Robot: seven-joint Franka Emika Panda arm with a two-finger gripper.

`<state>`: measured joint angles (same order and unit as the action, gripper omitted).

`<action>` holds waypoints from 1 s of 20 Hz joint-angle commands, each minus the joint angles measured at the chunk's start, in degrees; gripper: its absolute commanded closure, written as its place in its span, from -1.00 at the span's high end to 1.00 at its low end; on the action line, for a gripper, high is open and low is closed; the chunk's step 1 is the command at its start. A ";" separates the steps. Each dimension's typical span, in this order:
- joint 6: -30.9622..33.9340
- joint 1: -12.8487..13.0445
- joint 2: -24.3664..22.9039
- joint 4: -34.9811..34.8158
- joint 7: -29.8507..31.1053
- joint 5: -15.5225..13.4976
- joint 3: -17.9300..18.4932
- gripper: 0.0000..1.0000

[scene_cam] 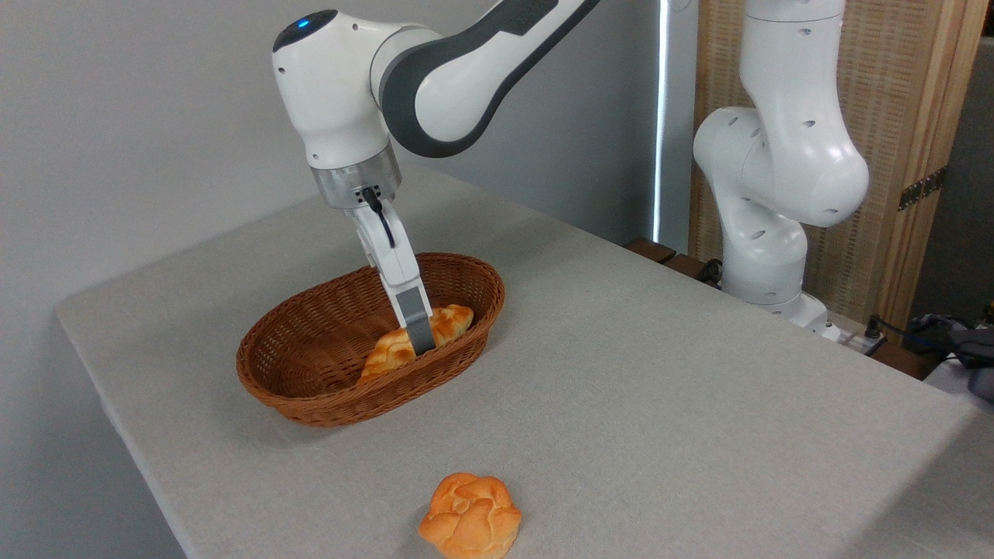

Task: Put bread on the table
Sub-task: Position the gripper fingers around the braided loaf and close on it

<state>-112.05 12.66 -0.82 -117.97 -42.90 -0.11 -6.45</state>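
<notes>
The bread (448, 321), a braided golden loaf, lies tilted along the near-right inner wall of the brown wicker basket (289, 394). My gripper (418, 343) reaches down into the basket at the loaf's middle. I see it edge-on: one grey finger (417, 326) crosses the front of the loaf and the other is hidden behind it, so the grip is unclear. The basket stands on the table (660, 388), which is covered in light grey cloth.
A round knotted orange bun (470, 517) sits on the cloth near the front edge. The arm's white base (765, 256) stands beyond the table's far right edge. A grey wall runs behind the table's left and back.
</notes>
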 commanded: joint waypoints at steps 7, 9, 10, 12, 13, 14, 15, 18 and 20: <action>-4.49 0.52 -0.59 -2.88 -1.05 0.72 0.03 1.00; -4.58 0.52 -0.59 -2.97 -1.05 0.72 0.03 1.00; -4.58 0.52 -0.59 -2.97 -1.05 0.72 0.03 1.00; -4.58 0.52 -0.59 -2.97 -0.96 0.72 0.03 1.00; -4.58 0.52 -0.59 -2.97 -0.96 0.72 0.03 0.99; -4.58 0.52 -0.59 -2.97 -0.96 0.72 0.03 0.89; -4.58 0.52 -0.59 -2.97 -0.96 0.72 0.03 0.58; -4.58 0.52 -0.59 -2.97 -0.96 0.72 0.03 -0.07; -4.58 0.52 -0.59 -2.97 -0.96 0.72 0.03 -0.16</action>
<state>-115.28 13.07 -0.80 -120.03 -42.90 -0.04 -6.46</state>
